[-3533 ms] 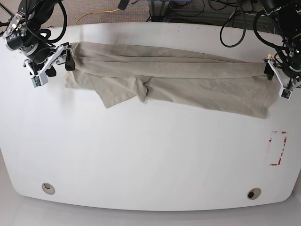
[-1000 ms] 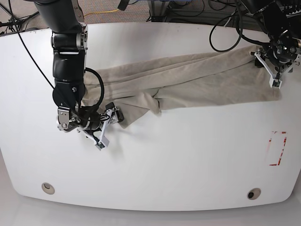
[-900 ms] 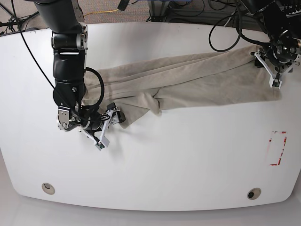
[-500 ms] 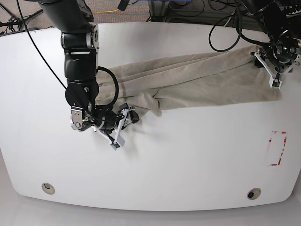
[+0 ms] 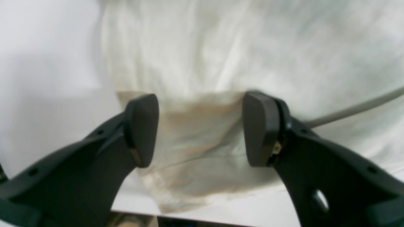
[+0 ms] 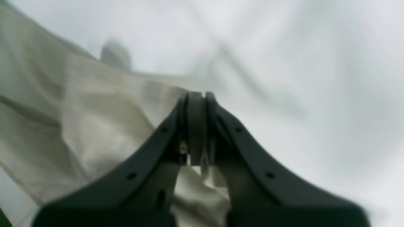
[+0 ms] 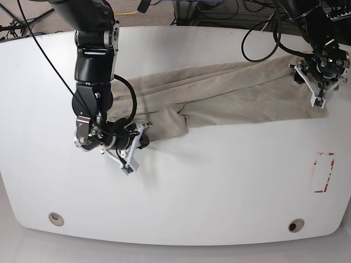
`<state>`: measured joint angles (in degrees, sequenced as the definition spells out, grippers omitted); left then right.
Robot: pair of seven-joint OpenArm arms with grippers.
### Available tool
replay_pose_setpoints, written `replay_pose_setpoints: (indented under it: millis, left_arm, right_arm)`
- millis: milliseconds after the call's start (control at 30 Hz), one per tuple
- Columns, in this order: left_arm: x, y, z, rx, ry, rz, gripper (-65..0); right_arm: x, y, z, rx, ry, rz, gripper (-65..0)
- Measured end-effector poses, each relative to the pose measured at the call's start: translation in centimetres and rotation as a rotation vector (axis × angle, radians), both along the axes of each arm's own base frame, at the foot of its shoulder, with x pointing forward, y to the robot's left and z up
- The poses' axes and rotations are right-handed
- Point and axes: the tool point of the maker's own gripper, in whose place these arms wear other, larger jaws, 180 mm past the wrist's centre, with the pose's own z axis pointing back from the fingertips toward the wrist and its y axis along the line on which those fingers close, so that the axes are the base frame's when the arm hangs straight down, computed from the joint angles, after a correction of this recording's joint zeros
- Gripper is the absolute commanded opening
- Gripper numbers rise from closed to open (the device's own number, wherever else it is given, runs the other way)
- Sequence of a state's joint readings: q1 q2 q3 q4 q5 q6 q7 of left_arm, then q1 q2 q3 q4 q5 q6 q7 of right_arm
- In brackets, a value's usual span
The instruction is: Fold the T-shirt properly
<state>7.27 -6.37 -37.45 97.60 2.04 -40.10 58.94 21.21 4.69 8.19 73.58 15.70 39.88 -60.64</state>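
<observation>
T-shirt (image 7: 219, 93): spread in a long, rumpled band across the far half of the white table (image 7: 208, 186), running from the right edge down toward the left of the base view; khaki-beige, creased lengthwise.

Left gripper (image 5: 202, 129): fingers spread wide apart, nothing clamped; hovering over a folded edge of cloth (shadowed and tan between the pads), at the shirt's right end in the base view (image 7: 317, 82).

Right gripper (image 6: 196, 126): clenched tight, pads pressed together; cloth bunched just beside and under the fingers, though whether any is pinched cannot be told (blurred). In the base view (image 7: 131, 145) low at the shirt's left corner.

Cables (image 5: 356, 108): black, looping from the arms above the cloth.
</observation>
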Motion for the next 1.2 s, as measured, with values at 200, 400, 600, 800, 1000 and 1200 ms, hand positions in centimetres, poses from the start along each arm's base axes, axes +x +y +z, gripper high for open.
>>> replay_pose_setpoints:
  millis: [200,400,600,800,1000,1200]
  left_arm:
    - [0.1,-0.2,-0.1,0.0,0.006,-0.008,-26.8]
    - [0.6,-1.4,-0.4,-0.003,0.013,-0.052,-26.8]
    - [0.7,-1.4,-0.4,-0.003,0.013,-0.052,-26.8]
    - [0.7,-1.4,-0.3,-0.002,0.013,-0.052,-26.8]
    - [0.7,-1.3,-0.3,-0.001,0.013,-0.052,-26.8]
    - [1.3,-1.4,0.1,-0.003,-0.003,-0.054,-26.8]
  right_arm:
    - [-1.1,-3.2,3.0,-0.107,-0.06,-0.043,-65.0]
    - [-4.3,-4.5,3.0,-0.161,-0.05,-0.066,-65.0]
    - [-7.1,-4.8,1.6,-0.192,-0.008,-0.062,-64.7]
    - [-8.1,-4.8,0.9,-0.177,-0.006,-0.065,-64.2]
    - [-9.8,-7.9,-0.1,-0.195,0.031,-0.143,-62.6]
    - [-10.3,-10.1,3.5,-0.249,-0.07,-0.213,-24.1]
